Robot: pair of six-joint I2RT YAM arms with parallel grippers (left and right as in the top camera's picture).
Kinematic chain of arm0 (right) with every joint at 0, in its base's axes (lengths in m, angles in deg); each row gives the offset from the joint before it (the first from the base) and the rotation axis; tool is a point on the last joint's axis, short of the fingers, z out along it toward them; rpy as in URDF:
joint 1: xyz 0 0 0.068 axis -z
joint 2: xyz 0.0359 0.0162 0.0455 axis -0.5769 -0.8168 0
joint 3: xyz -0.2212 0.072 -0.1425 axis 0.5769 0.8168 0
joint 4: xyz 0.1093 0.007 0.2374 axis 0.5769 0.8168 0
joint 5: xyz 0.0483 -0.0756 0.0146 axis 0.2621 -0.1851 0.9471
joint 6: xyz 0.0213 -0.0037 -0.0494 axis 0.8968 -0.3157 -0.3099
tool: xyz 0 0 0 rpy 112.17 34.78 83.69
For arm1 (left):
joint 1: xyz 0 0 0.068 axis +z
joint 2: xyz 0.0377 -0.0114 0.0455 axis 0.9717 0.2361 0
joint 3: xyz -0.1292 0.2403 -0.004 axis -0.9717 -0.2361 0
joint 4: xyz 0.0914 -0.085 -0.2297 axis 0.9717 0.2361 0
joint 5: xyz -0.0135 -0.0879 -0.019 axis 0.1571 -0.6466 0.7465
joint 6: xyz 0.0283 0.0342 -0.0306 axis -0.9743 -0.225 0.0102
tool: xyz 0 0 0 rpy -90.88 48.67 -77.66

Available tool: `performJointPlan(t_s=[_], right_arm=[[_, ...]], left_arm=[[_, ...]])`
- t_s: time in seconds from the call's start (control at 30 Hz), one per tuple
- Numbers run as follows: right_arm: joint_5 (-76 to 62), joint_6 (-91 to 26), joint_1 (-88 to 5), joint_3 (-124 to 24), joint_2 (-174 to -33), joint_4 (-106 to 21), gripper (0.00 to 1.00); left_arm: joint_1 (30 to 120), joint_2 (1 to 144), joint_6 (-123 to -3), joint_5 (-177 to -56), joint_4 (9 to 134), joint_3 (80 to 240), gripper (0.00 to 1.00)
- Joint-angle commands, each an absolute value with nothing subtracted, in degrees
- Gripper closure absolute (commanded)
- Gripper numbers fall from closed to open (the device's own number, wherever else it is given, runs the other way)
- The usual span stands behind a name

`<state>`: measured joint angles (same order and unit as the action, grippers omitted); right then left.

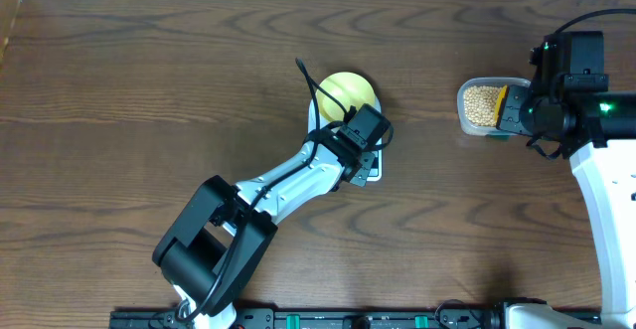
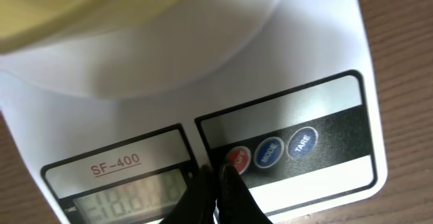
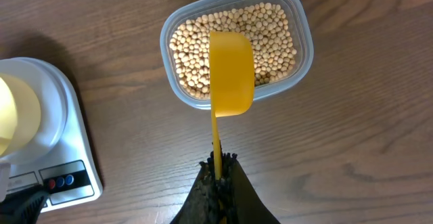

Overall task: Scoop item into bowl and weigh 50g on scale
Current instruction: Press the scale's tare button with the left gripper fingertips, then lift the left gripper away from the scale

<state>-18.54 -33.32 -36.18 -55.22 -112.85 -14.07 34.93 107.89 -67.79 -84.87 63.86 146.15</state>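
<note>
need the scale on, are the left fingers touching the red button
Cannot tell. In the left wrist view the shut left fingers overlap the red button, but that angle hides any gap; overhead the left arm covers both.

Overhead, the left arm (image 1: 288,185) is covering most of the scale (image 1: 372,173) and the bowl's (image 1: 348,88) near rim. In the left wrist view, the display (image 2: 128,197) digits are blurring and running off the bottom edge. The left gripper (image 2: 218,183) is hiding part of the red button (image 2: 241,158). We are losing sight of some beans (image 3: 193,55) under the scoop (image 3: 231,75).
</note>
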Motion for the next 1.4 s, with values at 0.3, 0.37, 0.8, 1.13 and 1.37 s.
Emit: performJointPlan(t_s=[0.3, 0.37, 0.8, 1.13, 1.37], right_arm=[[-19.4, -34.0, -35.6, -56.4, -112.5, -14.2, 0.99], [-19.4, -34.0, -35.6, -56.4, -112.5, -14.2, 0.99], [-19.4, -34.0, -35.6, -56.4, -112.5, -14.4, 0.99], [-19.4, -34.0, -35.6, -56.4, -112.5, -14.2, 0.99], [-19.4, -34.0, -35.6, -56.4, -112.5, -13.9, 0.99]], left_arm=[[35.3, 105.0, -67.3, -83.5, 63.9, 145.3, 0.93], [35.3, 104.6, -67.3, -84.1, 63.9, 145.6, 0.93], [35.3, 103.4, -67.3, -85.5, 63.5, 145.8, 0.93], [35.3, 101.9, -67.2, -85.5, 65.1, 145.8, 0.93], [35.4, 91.3, -66.2, -85.4, 65.9, 145.8, 0.93]])
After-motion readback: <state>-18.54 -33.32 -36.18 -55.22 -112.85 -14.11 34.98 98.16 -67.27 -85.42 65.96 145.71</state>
